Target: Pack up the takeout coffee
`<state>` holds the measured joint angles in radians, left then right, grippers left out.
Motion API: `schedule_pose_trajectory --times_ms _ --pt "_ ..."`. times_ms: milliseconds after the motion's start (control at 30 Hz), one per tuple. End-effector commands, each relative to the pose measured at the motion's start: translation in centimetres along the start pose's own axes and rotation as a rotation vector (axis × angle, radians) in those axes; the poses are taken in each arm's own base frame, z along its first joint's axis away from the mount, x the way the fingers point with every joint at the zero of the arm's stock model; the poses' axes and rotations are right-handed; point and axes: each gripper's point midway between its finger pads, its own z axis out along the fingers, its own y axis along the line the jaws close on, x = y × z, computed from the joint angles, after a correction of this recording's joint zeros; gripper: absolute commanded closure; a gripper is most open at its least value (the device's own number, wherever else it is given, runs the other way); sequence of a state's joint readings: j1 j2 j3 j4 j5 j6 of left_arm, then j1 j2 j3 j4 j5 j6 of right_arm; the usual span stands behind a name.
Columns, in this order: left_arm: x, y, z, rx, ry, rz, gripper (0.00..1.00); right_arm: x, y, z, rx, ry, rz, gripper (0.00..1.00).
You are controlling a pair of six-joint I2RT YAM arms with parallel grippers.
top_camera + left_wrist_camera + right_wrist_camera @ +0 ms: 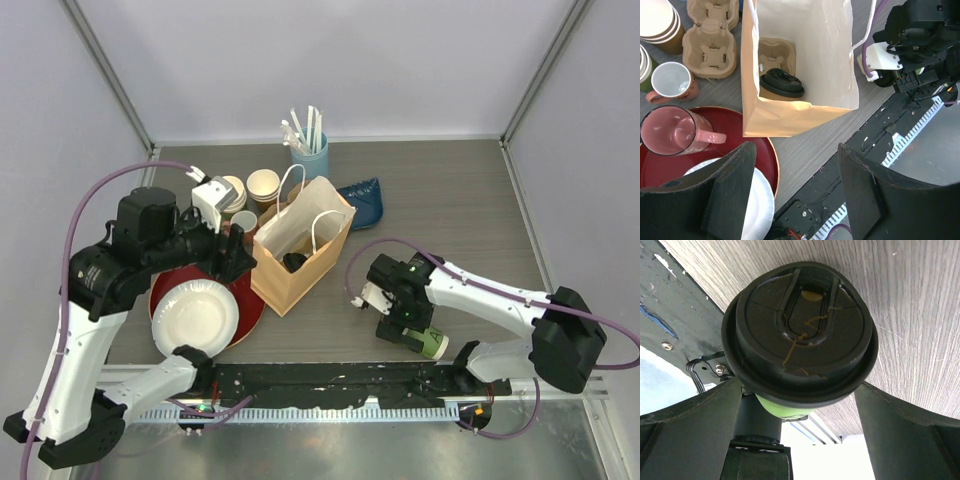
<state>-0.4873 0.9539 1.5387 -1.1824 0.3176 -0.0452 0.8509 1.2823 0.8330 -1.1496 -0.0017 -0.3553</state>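
Observation:
A green-sided takeout coffee cup [433,345] with a black lid [800,325] lies on its side at the table's near edge. My right gripper [408,328] [800,390] is open, one finger on each side of the lid, which faces the wrist camera. A second takeout coffee [781,82] [295,262], black-lidded with a strip of brown side showing, stands in a pulp carrier inside the open paper bag [290,285] [790,117]. My left gripper [238,258] [795,150] hangs open and empty above the bag's near-left side and the red plate's edge.
A red plate [250,310] holds a white paper plate [195,320] and a pink mug [667,132]. Behind stand a white-lined mug [671,82], pulp carriers [710,42], stacked cups [263,185], a blue utensil cup [310,155] and a blue item [362,200]. A black rail [330,380] lines the near edge.

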Motion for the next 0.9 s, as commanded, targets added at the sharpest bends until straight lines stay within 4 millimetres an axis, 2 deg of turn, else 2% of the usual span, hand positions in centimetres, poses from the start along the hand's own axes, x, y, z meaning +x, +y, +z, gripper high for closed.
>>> schedule_pose_trajectory --times_ms 0,367,467,600,867 --pt "-0.9 -0.3 -1.6 -0.018 -0.049 0.022 0.30 -0.3 -0.3 0.4 0.031 0.011 0.020 0.00" --pt "-0.9 0.0 -2.0 -0.039 -0.053 0.047 0.30 -1.5 -0.7 1.8 0.066 0.026 0.031 0.04" --pt "-0.9 -0.1 -1.8 -0.036 -0.049 0.049 0.30 -1.3 -0.5 2.0 0.052 0.030 0.022 0.09" --pt "-1.0 -0.1 -1.8 -0.034 -0.049 0.051 0.30 -1.3 -0.3 1.8 0.045 0.021 0.013 0.29" --pt "-1.3 -0.2 -1.9 -0.028 -0.058 0.057 0.30 -1.8 0.0 0.3 0.037 -0.069 -0.022 0.34"
